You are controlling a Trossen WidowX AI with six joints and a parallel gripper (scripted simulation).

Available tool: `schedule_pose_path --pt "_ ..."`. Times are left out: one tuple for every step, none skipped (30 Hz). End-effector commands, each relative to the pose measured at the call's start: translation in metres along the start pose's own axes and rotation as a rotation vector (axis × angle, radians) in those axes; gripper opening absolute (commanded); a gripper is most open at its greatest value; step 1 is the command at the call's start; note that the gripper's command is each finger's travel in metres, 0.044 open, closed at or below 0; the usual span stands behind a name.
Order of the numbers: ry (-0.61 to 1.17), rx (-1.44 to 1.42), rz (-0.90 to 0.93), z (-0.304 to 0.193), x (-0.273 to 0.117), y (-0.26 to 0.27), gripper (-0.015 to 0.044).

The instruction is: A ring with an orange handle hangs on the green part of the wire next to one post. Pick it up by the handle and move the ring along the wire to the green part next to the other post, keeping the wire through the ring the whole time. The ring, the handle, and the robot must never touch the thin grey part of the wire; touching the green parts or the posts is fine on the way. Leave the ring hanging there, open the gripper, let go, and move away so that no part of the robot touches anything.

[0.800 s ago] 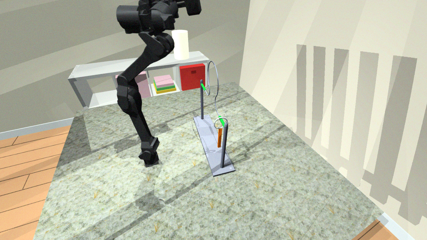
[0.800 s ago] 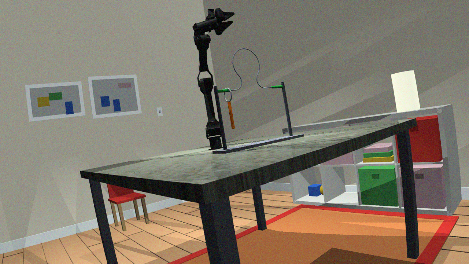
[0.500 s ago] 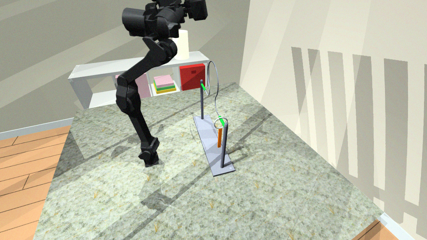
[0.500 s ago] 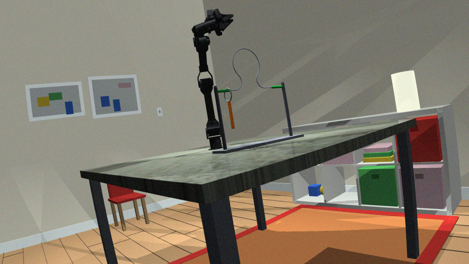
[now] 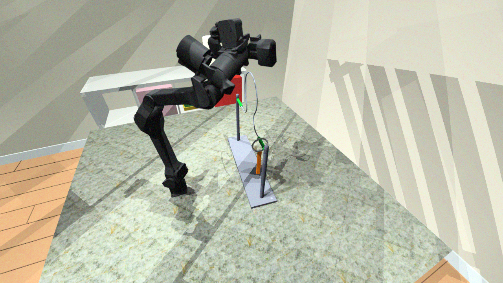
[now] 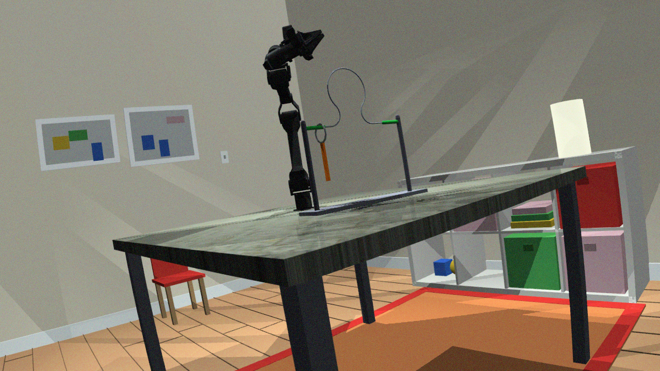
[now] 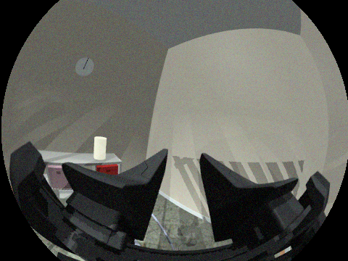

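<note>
The ring (image 5: 252,144) (image 6: 315,133) hangs around the near green part (image 5: 261,142) (image 6: 313,128) of the wire, beside the near post (image 5: 264,172) (image 6: 310,166). Its orange handle (image 5: 258,162) (image 6: 325,161) hangs down above the base plate. The thin grey wire (image 5: 257,98) (image 6: 365,94) arches up and comes down to the far green part (image 5: 239,102) (image 6: 390,122) at the far post (image 5: 237,123) (image 6: 403,156). My gripper (image 6: 322,35) (image 7: 184,155) is partly open and empty, high above the ring and higher than the wire's arch. It touches none of these things.
The grey base plate (image 5: 246,155) (image 6: 369,202) joins both posts on the table (image 5: 302,239) (image 6: 221,239). My arm stands on the table beside the plate. A white shelf (image 5: 116,82) (image 6: 639,221) (image 7: 69,156) with a white cylinder (image 6: 570,129) (image 7: 100,148) stands beyond the table.
</note>
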State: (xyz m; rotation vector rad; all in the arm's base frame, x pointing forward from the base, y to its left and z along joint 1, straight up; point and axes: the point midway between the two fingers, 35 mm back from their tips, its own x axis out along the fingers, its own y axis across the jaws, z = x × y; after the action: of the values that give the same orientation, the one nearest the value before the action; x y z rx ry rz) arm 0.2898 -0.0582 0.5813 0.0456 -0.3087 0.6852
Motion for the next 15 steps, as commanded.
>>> schedule_pose_path --pt "0.003 -0.009 -0.069 -0.018 -0.012 -0.019 0.0160" --pt "0.010 -0.013 -0.087 -0.025 -0.017 -0.023 0.0160" --pt "0.018 -0.016 -0.104 -0.032 -0.021 -0.028 0.0160" --pt "0.026 -0.019 -0.122 -0.039 -0.026 -0.032 0.0160" --pt "0.034 -0.023 -0.139 -0.047 -0.031 -0.037 0.0160" --pt "0.043 -0.026 -0.155 -0.054 -0.036 -0.041 0.0160" --pt "0.051 -0.029 -0.172 -0.061 -0.041 -0.044 0.0160" --pt "0.060 -0.031 -0.189 -0.069 -0.046 -0.048 0.0160" --pt "0.069 -0.034 -0.205 -0.076 -0.051 -0.051 0.0160" --pt "0.077 -0.037 -0.221 -0.083 -0.056 -0.054 0.0160" --pt "0.086 -0.039 -0.237 -0.091 -0.062 -0.057 0.0160" --pt "0.096 -0.041 -0.252 -0.099 -0.067 -0.060 0.0160" --pt "0.105 -0.043 -0.267 -0.106 -0.073 -0.062 0.0160" --pt "0.114 -0.045 -0.283 -0.114 -0.079 -0.064 0.0160" --pt "0.123 -0.047 -0.297 -0.122 -0.084 -0.066 0.0160"
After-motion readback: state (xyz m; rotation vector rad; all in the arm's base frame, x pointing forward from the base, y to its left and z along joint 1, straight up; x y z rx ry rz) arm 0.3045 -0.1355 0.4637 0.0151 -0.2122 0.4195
